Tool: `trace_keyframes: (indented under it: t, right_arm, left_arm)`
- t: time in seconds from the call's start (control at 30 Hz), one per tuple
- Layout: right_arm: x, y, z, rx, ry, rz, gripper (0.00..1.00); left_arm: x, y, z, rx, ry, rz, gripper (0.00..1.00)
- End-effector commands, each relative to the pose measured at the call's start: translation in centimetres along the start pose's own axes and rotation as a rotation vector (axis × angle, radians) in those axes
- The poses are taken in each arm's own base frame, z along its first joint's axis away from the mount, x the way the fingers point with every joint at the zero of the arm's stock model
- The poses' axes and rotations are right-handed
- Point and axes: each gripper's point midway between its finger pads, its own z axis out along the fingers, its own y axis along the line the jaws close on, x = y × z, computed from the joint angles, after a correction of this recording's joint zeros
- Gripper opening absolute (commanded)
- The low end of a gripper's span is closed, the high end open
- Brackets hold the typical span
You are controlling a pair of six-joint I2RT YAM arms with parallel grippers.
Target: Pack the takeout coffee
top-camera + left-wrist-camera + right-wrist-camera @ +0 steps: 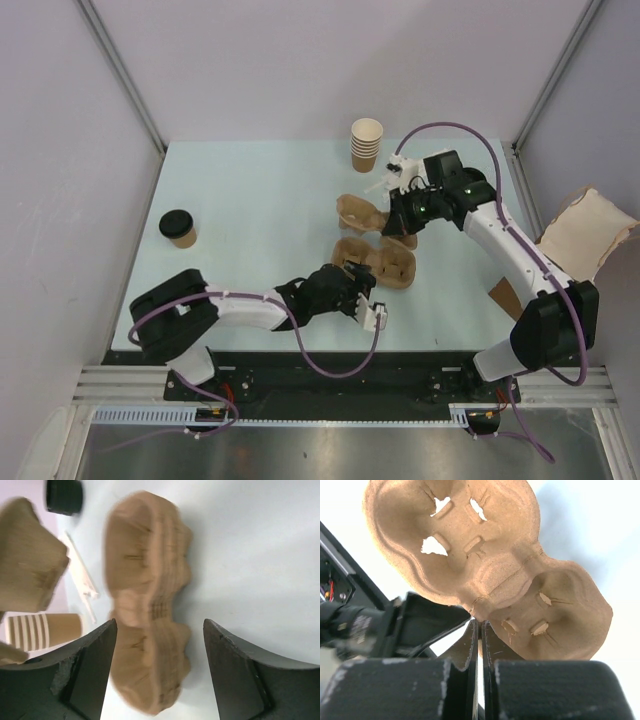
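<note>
One coffee cup [178, 228], lid on, stands by the bench's left edge. Left wrist: left gripper [160, 630] spread wide, a brown tray [150, 580] lying in front. Right wrist: right gripper [480, 637] pinches a second tray [485, 565] by its rim.
</note>
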Motion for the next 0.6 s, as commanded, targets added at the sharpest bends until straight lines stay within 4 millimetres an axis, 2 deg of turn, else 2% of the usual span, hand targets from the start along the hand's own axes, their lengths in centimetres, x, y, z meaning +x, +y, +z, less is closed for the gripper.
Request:
trace_keyframes:
  t: [0.0,0.13,0.17,0.23,0.27,0.3,0.33,0.37,0.4,0.43,0.47,0.53,0.57]
  right_arm:
    - [-3.8,0.8,-2.6,0.041,-0.114,-0.091,0.00]
    - [-5.1,1.0,-3.3,0.054,-0.147,-0.125,0.00]
    - [-5.5,1.1,-3.5,0.056,-0.154,-0.137,0.00]
    - [-6.2,1.1,-3.6,0.072,-0.157,-0.174,0.00]
    - [-7.0,1.4,-3.6,0.075,-0.164,-0.199,0.00]
    - [-7.3,1.3,-3.6,0.084,-0.165,-0.222,0.00]
    - [-8.0,1.4,-3.2,0.084,-0.161,-0.232,0.00]
    - [-8.3,1.5,-2.9,0.082,-0.156,-0.245,0.00]
    - [-8.5,1.8,-2.3,0.084,-0.145,-0.264,0.00]
    - [-8.8,2.2,-1.9,0.079,-0.138,-0.289,0.00]
    - [-9.5,2.1,-1.0,0.077,-0.130,-0.303,0.00]
    - [-10.2,3.5,0.3,0.054,-0.123,-0.371,0.00]
    - [-10.7,3.4,1.5,0.056,-0.111,-0.393,0.00]
  left_arm:
    - [-3.7,4.0,-2.6,-0.032,-0.084,-0.081,0.75]
    - [-6.0,4.6,-6.0,0.007,-0.145,-0.184,0.78]
    - [-6.9,5.7,-7.9,0.002,-0.159,-0.223,0.78]
    - [-7.8,6.1,-10.2,0.034,-0.182,-0.368,0.79]
    - [-7.2,6.7,-11.6,0.048,-0.165,-0.440,0.79]
    - [-7.8,8.3,-14.0,0.008,-0.203,-0.489,0.80]
    - [-7.6,8.3,-15.2,0.014,-0.196,-0.589,0.80]
    - [-6.7,9.9,-16.6,-0.040,-0.183,-0.638,0.80]
    - [-7.0,11.3,-18.8,-0.095,-0.208,-0.665,0.81]
    - [-6.7,12.1,-20.0,-0.132,-0.210,-0.735,0.81]
    - [-5.3,13.8,-21.8,-0.209,-0.184,-0.789,0.82]
    - [-4.6,15.8,-24.9,-0.323,-0.204,-0.901,0.82]
    - [-3.0,17.4,-26.8,-0.420,-0.185,-0.948,0.82]
